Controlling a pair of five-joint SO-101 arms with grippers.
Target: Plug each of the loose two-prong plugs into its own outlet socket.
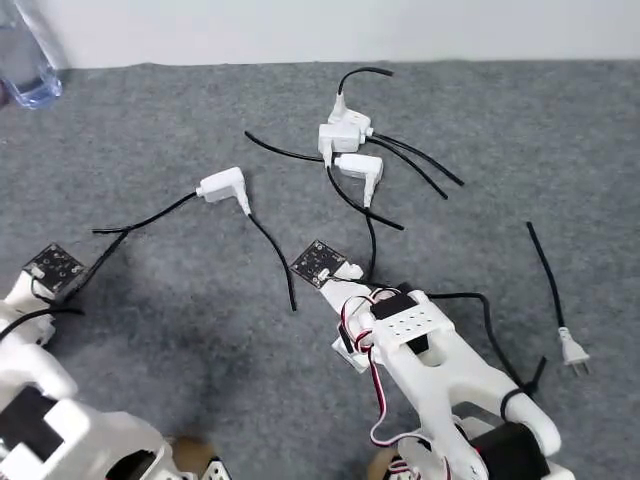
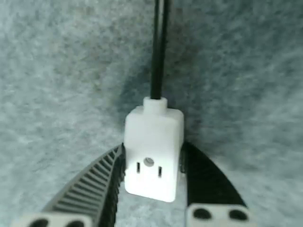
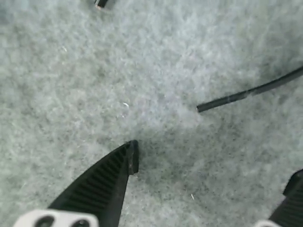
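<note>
My left gripper (image 2: 152, 158) is shut on a white outlet socket (image 2: 154, 151). Its two slots and round hole face the camera, and its black cable (image 2: 158, 47) runs away over the carpet. In the high view this arm sits at the near left edge. My right gripper (image 3: 213, 172) hangs open over bare grey carpet near the table's middle, with a black cable end (image 3: 201, 108) just beyond its fingers. A loose two-prong plug (image 1: 573, 351) on a thin black cable lies at the right. Another white socket (image 1: 222, 185) lies left of centre.
A cluster of white sockets and plugs (image 1: 345, 138) with several black cables lies at the back centre. A clear plastic object (image 1: 25, 60) stands at the back left corner. Black cables (image 1: 275, 250) cross the middle of the grey carpet.
</note>
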